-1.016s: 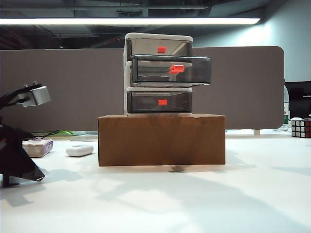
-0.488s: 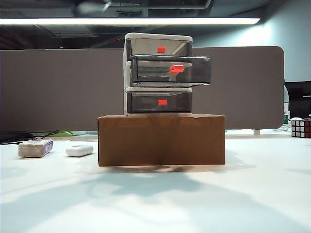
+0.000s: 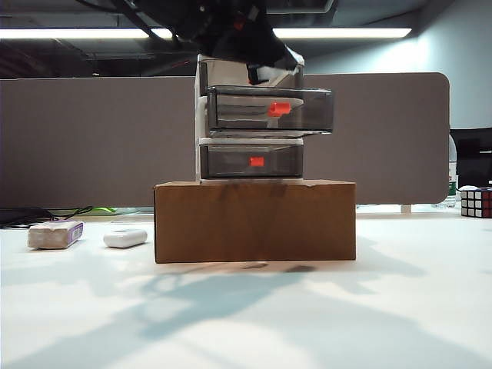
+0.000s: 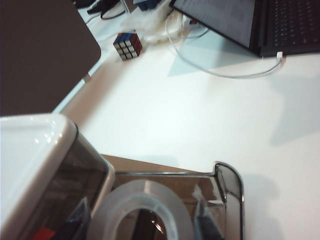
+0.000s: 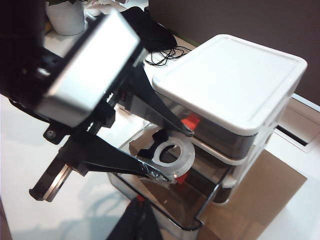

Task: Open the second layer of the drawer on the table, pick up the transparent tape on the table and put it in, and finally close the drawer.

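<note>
A: Where was the tape (image 5: 173,155)?

B: Clamped between the left gripper's (image 5: 171,153) two fingers, held over the pulled-out second drawer (image 3: 270,110). The left wrist view had the roll right above that drawer's open tray.

A: Anything in the way?

B: The left arm itself. In the exterior view its dark bulk covered the top of the cabinet (image 3: 251,119), hiding part of the top drawer. The cabinet stood on a cardboard box (image 3: 255,221) on the table (image 3: 369,315).

A: And the right gripper (image 5: 138,220)?

B: Only a dark tip showed in its own wrist view, near the drawer's front edge. Its jaws were closed.

A: What else lay around?

B: A grey block (image 3: 54,234) with a purple end and a white oval (image 3: 125,237), left of the box, plus a puzzle cube (image 3: 476,203) far right
</note>
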Controlling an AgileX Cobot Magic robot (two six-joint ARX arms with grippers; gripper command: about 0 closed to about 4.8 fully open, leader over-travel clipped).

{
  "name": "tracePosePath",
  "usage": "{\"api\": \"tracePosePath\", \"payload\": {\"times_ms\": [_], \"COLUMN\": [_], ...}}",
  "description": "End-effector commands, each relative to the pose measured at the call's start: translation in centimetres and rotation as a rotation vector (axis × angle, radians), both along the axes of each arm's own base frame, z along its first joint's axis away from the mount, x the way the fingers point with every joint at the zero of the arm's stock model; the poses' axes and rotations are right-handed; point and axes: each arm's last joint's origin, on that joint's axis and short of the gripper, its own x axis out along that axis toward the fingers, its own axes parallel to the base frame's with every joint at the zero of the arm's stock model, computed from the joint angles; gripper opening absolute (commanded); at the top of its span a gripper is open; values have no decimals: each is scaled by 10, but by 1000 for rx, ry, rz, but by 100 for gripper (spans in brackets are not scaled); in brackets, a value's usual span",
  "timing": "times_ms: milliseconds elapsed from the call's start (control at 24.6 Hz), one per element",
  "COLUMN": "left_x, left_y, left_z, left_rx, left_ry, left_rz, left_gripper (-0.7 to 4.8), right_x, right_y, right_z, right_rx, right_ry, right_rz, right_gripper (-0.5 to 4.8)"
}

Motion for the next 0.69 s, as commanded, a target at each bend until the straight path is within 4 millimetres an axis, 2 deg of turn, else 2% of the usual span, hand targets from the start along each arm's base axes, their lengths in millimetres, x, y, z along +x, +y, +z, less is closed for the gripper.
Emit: {"api": "tracePosePath", "payload": {"times_ms": [41,122,163,447,488,569,691], "left_x": [1,1,1,1,1,1,1], "left_y": [0,0,0,0,0,0,0], "left_z": [0,0,0,0,0,-1,-1], "left_rx": [-15,-16,-16,-21,-22,-21,-18], "left_ry": [31,29,30,39,40,41,49], "left_rz": [12,12,12,15,12,13,12], "left_gripper": [122,184,239,250,303,355,355], "right_x": [-3,-4,-4,-4,-4,-4,-4], "right_y": [-2,-2,-2,-2,-2,-2,-2], "right_z": [4,4,4,4,4,4,4], "right_rx": [5,5,6,6,6,6,6], "right_ry": [-26,-27,-27,-27,-27,-27,-27], "right_rz": [-18,-18,-18,-18,-18,-18,-18], "right_gripper": [-5,-5,-5,-5,-5,-5,-5]}}
